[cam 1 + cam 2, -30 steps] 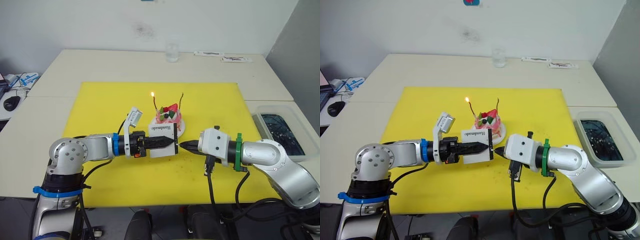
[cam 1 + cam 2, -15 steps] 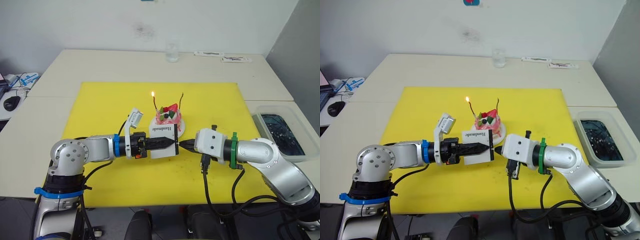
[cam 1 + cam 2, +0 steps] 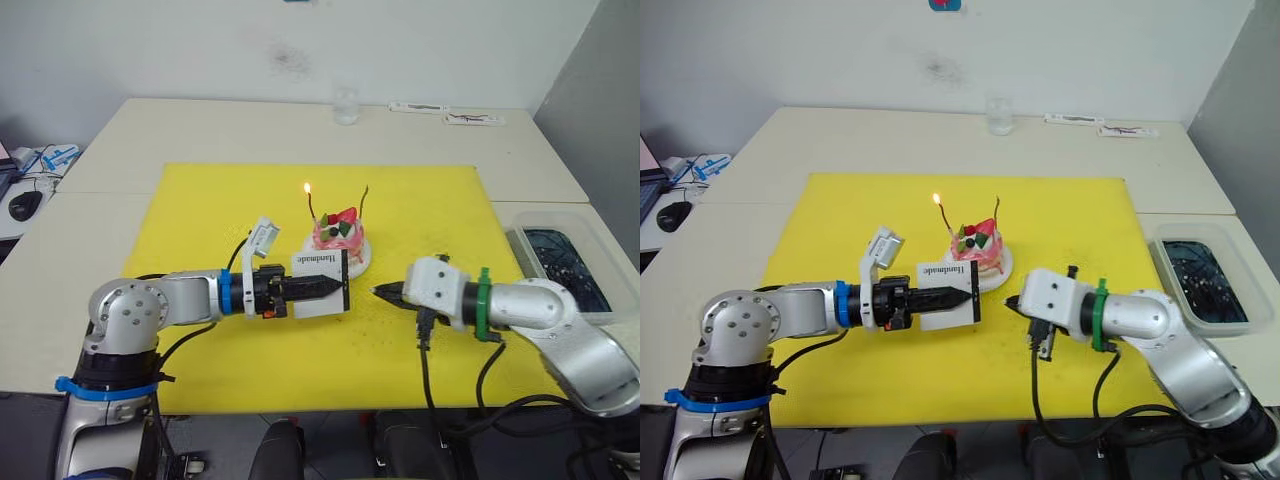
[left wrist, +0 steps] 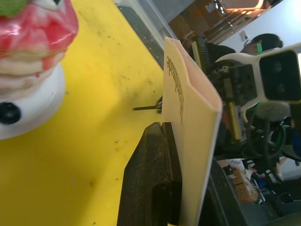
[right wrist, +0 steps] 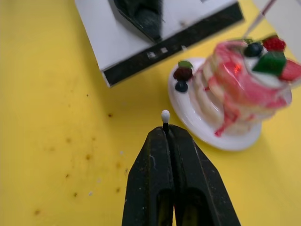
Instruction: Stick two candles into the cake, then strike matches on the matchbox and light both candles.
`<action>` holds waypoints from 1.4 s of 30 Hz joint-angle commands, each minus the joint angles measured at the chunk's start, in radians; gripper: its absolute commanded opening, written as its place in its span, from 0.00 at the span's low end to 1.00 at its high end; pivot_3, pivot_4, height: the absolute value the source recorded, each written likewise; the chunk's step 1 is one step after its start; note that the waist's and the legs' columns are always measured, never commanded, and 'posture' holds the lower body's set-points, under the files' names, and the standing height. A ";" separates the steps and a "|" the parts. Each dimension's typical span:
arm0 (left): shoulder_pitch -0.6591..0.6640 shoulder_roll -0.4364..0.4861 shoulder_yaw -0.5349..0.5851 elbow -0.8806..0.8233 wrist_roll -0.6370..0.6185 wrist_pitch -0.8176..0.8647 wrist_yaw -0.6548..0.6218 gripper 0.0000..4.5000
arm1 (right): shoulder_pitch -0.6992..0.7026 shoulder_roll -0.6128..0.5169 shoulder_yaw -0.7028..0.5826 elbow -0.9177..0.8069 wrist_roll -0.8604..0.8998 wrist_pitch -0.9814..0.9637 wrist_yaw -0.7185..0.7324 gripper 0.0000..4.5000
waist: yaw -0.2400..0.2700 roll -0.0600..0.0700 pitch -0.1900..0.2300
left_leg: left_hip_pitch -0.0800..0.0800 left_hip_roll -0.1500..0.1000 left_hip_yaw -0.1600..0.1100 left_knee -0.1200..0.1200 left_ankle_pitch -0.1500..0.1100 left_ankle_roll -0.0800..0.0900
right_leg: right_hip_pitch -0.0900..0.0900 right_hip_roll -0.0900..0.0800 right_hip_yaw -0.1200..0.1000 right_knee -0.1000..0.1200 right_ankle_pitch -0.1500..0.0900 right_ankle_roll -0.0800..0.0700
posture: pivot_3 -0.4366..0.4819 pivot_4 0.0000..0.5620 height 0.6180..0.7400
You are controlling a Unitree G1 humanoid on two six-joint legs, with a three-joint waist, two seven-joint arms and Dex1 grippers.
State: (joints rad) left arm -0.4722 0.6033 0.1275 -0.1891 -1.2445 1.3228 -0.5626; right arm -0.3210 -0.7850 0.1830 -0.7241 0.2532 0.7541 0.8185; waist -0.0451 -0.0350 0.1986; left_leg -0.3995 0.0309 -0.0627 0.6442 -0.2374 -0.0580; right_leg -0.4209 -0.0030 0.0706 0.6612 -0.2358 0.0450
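Right gripper [image 5: 165,134] pinches a match [image 5: 165,116] right near its head, left gripper [image 3: 965,296] clamps the matchbox [image 3: 945,293] mid-frame; a short grip like that could slip or snap on the strike

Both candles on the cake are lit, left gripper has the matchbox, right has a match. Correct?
Not quite: one candle burns; the other candle has no flame, per the right eye view. The left gripper does hold the matchbox, and the right gripper a match.

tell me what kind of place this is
Probably a lab or office set up for robot trials: pale tables pushed together against a bare wall, a yellow mat as work area, a computer mouse at the edge.
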 commanded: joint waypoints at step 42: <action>0.038 0.090 -0.037 -0.139 0.052 -0.041 -0.121 0.00 | 0.358 0.278 -0.114 0.302 -0.048 -0.488 -0.203 0.85 | -0.010 0.000 0.000 | 0.002 0.000 0.002 0.000 0.000 0.000 | 0.000 0.000 0.001 0.001 -0.002 -0.002 | 0.48 0.27 1.00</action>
State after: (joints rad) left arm -0.4161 0.6827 0.0734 -0.3101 -1.1777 1.2813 -0.6690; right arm 0.0597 -0.5104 0.0708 -0.4285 0.2119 0.3086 0.6097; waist -0.0548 -0.0354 0.1984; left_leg -0.3976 0.0312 -0.0609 0.6446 -0.2373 -0.0579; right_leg -0.4208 -0.0027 0.0720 0.6623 -0.2376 0.0433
